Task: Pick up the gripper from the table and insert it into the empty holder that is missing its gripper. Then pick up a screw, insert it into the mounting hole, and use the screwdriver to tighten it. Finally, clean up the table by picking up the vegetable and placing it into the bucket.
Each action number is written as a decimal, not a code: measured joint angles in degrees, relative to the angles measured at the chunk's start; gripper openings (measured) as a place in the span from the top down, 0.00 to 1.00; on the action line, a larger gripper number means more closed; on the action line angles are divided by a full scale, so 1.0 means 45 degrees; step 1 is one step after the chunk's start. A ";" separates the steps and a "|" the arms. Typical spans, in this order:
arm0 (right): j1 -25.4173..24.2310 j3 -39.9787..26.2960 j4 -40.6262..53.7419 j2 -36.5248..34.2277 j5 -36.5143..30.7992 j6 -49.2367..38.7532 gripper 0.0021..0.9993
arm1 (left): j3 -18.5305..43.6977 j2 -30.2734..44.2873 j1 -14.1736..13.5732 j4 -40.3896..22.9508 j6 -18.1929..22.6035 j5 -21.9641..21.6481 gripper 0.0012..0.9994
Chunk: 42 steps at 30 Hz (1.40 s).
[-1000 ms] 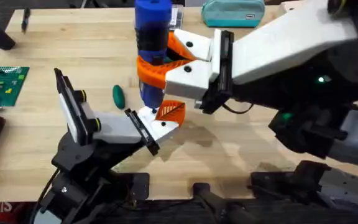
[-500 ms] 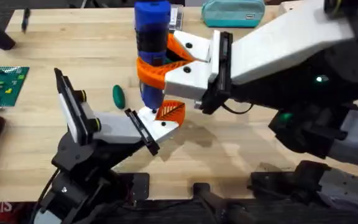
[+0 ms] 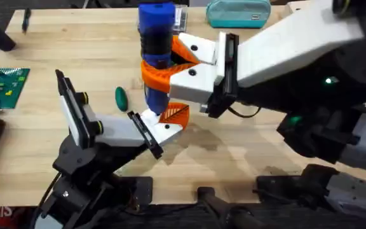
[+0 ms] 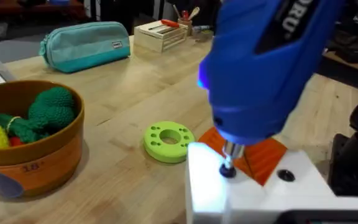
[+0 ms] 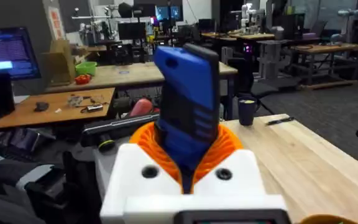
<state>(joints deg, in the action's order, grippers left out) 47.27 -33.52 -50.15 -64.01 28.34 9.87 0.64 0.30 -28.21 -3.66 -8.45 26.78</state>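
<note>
Your right gripper clamped the screwdriver upright, tip on the holder beside the gripper. Left fingers: closed. Vegetable lay nearby.

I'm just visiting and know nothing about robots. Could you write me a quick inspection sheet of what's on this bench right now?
Surface: wooden table, bare at its near right.
Job's things: blue screwdriver upright, tip on the white holder; orange gripper seated in the holder; green vegetable lying on the table.
Clutter: teal pouch, green ring, bucket with knitted toys, green board.
Grippers: right gripper clamped round the screwdriver.
Cables: black one by the right gripper.
Surroundings: desks and monitors behind.
</note>
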 joint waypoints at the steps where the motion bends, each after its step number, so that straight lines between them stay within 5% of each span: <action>1: 0.0000 0.0000 0.0009 0.0000 0.0000 0.0000 0.95 | 0.0000 0.0000 0.0000 0.0000 0.0000 0.0002 0.99; 27: 0.0065 -0.0007 0.0452 0.0173 -0.0081 0.0004 0.95 | 0.0000 0.0015 -0.0044 0.0000 0.0015 0.0189 0.99; 35: 0.0066 0.0146 -0.3916 0.0018 -0.0234 0.0039 0.95 | 0.0000 0.0002 -0.0034 0.0005 0.0005 0.0128 0.99; 42: 0.0066 0.0146 -0.3881 0.0013 -0.1159 0.0044 0.95 | 0.0000 0.0000 -0.0034 0.0005 0.0005 0.0128 0.99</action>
<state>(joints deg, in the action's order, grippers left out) 47.56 -32.86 -67.61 -63.95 23.12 10.07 0.64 0.30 -28.36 -3.64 -8.43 27.35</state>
